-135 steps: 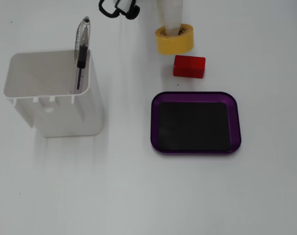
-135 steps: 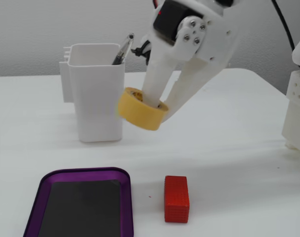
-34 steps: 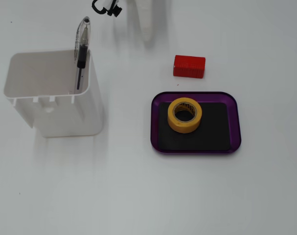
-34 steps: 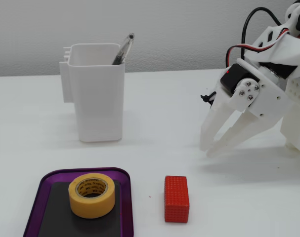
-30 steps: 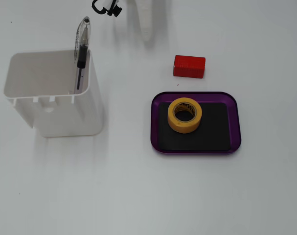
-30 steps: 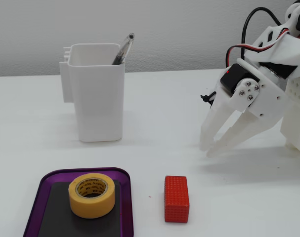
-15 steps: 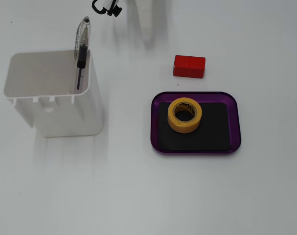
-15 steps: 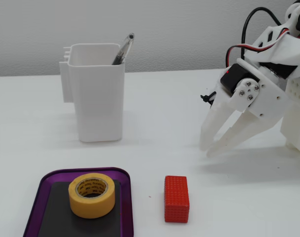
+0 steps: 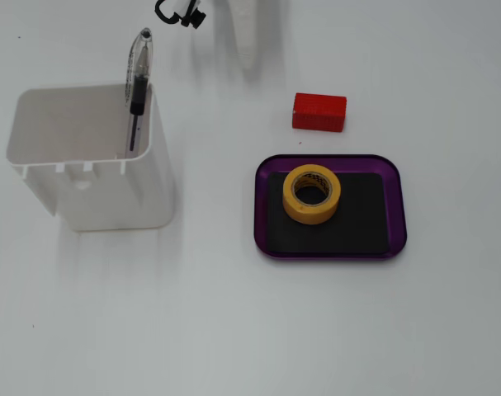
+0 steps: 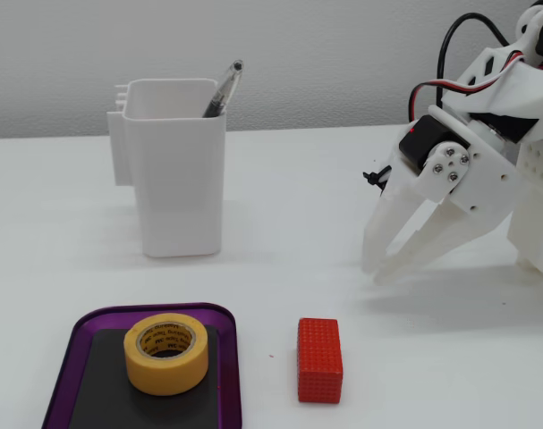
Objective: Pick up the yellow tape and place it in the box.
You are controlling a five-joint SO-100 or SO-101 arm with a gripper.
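The yellow tape [image 9: 311,214] lies flat inside the box [image 9: 396,216], a shallow purple tray with a black bottom, towards its left half in a fixed view. In the other fixed view the tape [image 10: 166,371] sits in the tray [image 10: 67,357] at the lower left. My gripper [image 10: 376,272] hangs over the bare table far from the tray, pointing down, with its white fingertips [image 10: 369,261] together and nothing between them. From above, only its white tip [image 9: 248,56] shows at the top edge.
A red block [image 9: 319,112] lies just beyond the tray, between it and the gripper [image 10: 319,360]. A tall white bin [image 9: 93,181] with a pen [image 9: 139,74] stands on the left [image 10: 180,179]. The arm's white base stands at the right edge.
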